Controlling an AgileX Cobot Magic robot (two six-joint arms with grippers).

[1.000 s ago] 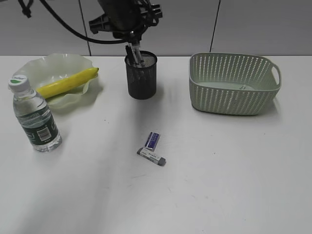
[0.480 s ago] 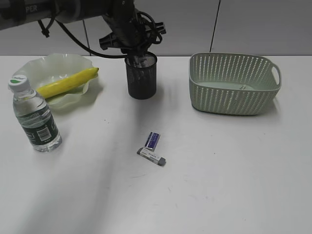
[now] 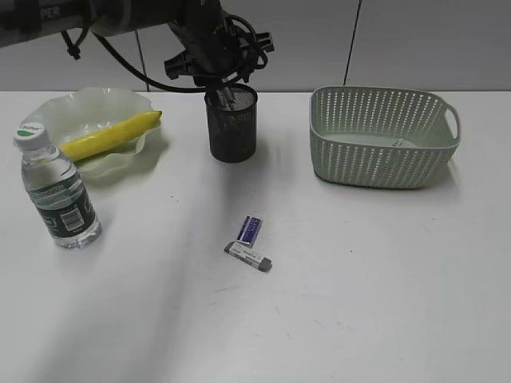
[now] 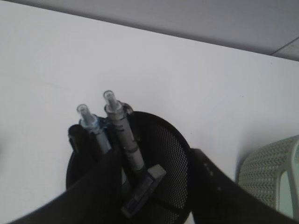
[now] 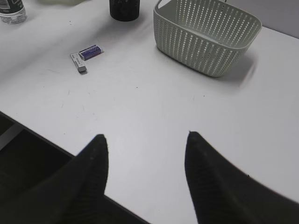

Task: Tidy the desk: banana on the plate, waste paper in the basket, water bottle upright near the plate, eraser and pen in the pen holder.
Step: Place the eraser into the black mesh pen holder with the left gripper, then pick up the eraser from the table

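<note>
Nearest on the bench (image 3: 383, 303), two small erasers (image 3: 249, 243) lie loose, well apart from the pen holder (image 3: 231, 124). Behind, the water bottle (image 3: 57, 191) stands by the plate (image 3: 56, 112) holding the banana (image 3: 112, 136). The left gripper (image 4: 154, 186), jaws wide, hangs over the holder with pens (image 4: 119, 126) inside; the right gripper (image 5: 145, 154) waits with jaws wide.

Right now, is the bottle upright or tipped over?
Upright. The bottle stands on its base on the desk, white cap on top, beside the plate.
</note>
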